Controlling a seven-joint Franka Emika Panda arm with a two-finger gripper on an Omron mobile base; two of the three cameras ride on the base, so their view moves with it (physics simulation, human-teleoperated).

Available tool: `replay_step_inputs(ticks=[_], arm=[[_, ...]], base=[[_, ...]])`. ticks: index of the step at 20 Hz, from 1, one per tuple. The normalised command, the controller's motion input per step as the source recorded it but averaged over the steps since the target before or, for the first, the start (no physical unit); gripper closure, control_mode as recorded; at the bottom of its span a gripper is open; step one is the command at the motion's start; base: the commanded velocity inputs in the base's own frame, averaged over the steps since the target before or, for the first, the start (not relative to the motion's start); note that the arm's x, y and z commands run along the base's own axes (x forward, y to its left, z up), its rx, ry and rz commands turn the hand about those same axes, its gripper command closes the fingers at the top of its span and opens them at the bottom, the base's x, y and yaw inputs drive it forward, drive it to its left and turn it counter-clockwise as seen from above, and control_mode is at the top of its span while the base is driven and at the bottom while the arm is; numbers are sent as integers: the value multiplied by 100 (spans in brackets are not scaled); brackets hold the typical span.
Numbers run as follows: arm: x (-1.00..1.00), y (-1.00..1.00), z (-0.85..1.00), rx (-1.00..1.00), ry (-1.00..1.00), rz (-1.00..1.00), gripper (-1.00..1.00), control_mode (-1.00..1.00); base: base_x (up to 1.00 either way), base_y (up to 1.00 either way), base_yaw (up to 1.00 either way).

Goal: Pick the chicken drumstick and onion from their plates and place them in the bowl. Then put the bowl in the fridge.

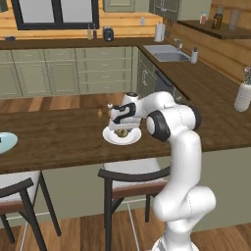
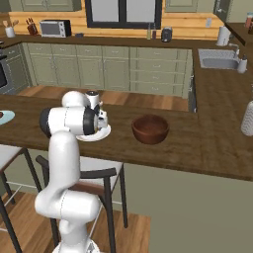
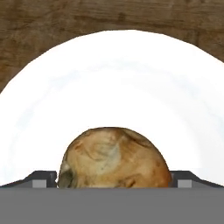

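- While the arm reaches low over the counter [image 1: 59,137], the light blue plate [image 1: 6,141] lies at the far left edge of the scene; something dark rests on it, too small to name, which may be the chicken drumstick.
- Right of it, near the middle of the counter, the white plate [image 1: 132,138] carries the onion [image 3: 116,157], a mottled tan ball sitting at the plate's centre.
- The gripper [image 3: 114,180] hangs directly over the onion, one dark fingertip [image 3: 43,178] on each side of the ball; whether the tips touch the onion, and so whether it is grasped, cannot be told.
- Further right, well apart from the white plate, the bowl [image 2: 150,128] stands upright on the counter and looks empty.
- Judged from this layout, the task is at its first step: the gripper is at the onion, and no item has reached the bowl.
- Left to do: lift the onion into the bowl, fetch the drumstick from the left plate, then carry the bowl to the fridge.
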Motion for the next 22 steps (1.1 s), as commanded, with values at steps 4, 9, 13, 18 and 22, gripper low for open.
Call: replay_step_inputs(ticks=[4,9,13,18,22], arm=[[0,26,-52,-1,0,0,100,-100],[-19,3,-17,0,2,-1,100,-100],[-63,-30,44,0,0,0,100,-100],[-32,-36,78,0,0,0,100,-100],[-8,-50,82,-3,2,0,100,-100]], base=[[0,0,0],[0,0,0],[0,0,0],[0,0,0],[0,0,0]])
